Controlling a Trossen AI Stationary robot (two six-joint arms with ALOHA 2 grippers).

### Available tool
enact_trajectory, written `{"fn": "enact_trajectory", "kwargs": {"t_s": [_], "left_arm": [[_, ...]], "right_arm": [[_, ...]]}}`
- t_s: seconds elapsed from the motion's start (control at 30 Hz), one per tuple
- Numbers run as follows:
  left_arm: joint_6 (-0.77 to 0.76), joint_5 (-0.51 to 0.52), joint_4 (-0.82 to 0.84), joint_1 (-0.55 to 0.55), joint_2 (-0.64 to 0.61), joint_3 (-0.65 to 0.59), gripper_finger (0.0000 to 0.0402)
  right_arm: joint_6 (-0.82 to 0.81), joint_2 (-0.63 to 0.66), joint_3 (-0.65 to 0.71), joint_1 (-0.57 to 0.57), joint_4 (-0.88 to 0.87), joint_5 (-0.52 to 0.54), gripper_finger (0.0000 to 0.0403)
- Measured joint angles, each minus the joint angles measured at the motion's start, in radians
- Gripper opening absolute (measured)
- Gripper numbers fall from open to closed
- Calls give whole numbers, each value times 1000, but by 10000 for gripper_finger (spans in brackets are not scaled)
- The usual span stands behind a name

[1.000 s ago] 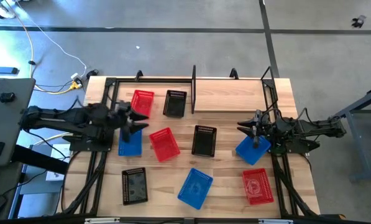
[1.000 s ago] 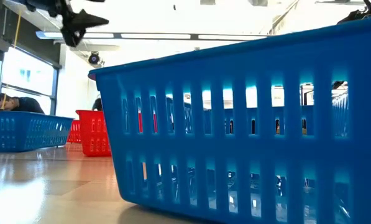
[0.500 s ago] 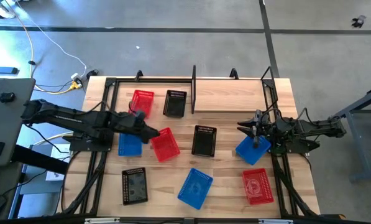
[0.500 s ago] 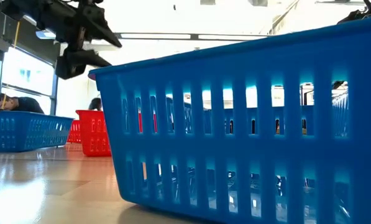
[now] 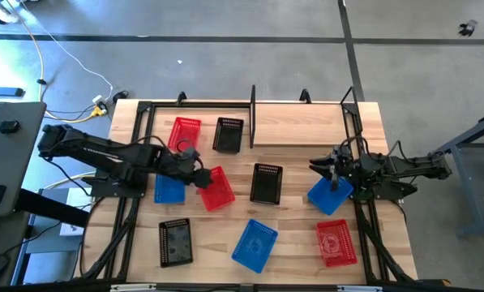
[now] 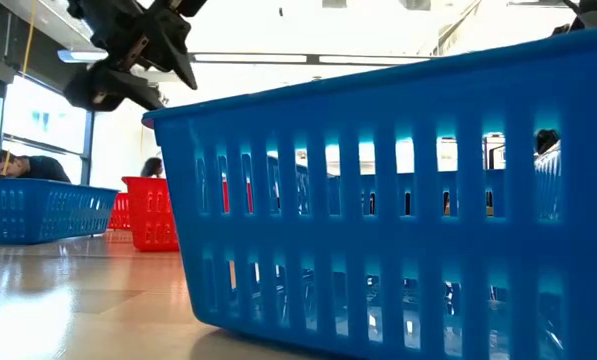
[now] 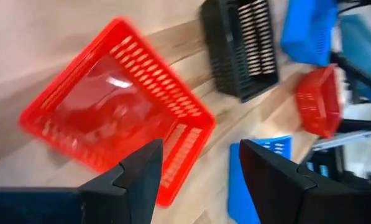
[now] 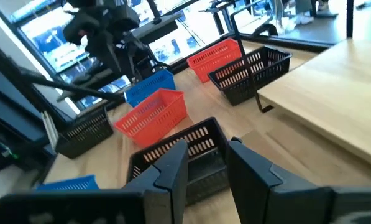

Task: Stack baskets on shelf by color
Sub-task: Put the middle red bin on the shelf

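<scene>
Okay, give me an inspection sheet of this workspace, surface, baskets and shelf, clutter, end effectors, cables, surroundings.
Surface: light wooden table, dry, no spills seen.
Job's things: nine baskets lie loose, none stacked. Red ones. Blue ones. Black ones. The shelf has a bare floor on its right part.
Clutter: nothing seen.
End effectors: left end effector open at the edge of the middle red basket; right end effector part open above the right blue basket, holding nothing.
Cables: yellow and white leads on the floor at far left.
Surroundings: grey floor, bright windows, a person seated far off.
</scene>
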State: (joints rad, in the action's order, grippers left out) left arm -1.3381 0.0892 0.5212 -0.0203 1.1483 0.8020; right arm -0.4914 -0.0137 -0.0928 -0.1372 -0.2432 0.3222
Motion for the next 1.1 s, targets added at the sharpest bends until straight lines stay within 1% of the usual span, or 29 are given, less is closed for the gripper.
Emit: {"fn": "enact_trajectory", "kwargs": {"t_s": [0.13, 0.23, 0.43, 0.6, 0.73, 0.97, 1.1], "left_arm": [[-83, 0, 95, -24, 59, 51, 202], [-150, 1, 134, -45, 103, 77, 202], [-256, 2, 204, -82, 180, 86, 202], [-337, 21, 229, -110, 235, 86, 202], [-371, 48, 225, -119, 273, 86, 202], [-391, 56, 217, -117, 346, 86, 202], [-414, 57, 216, -117, 385, 86, 188]], "right_arm": [[0, 0, 0, 0, 0, 0, 96], [-1, 0, 0, 0, 0, 0, 96], [-6, 0, 0, 0, 0, 0, 96], [-6, 0, 0, 0, 0, 0, 96], [-6, 0, 0, 0, 1, 0, 96], [-6, 0, 0, 0, 1, 0, 96], [-6, 0, 0, 0, 1, 0, 96]]}}
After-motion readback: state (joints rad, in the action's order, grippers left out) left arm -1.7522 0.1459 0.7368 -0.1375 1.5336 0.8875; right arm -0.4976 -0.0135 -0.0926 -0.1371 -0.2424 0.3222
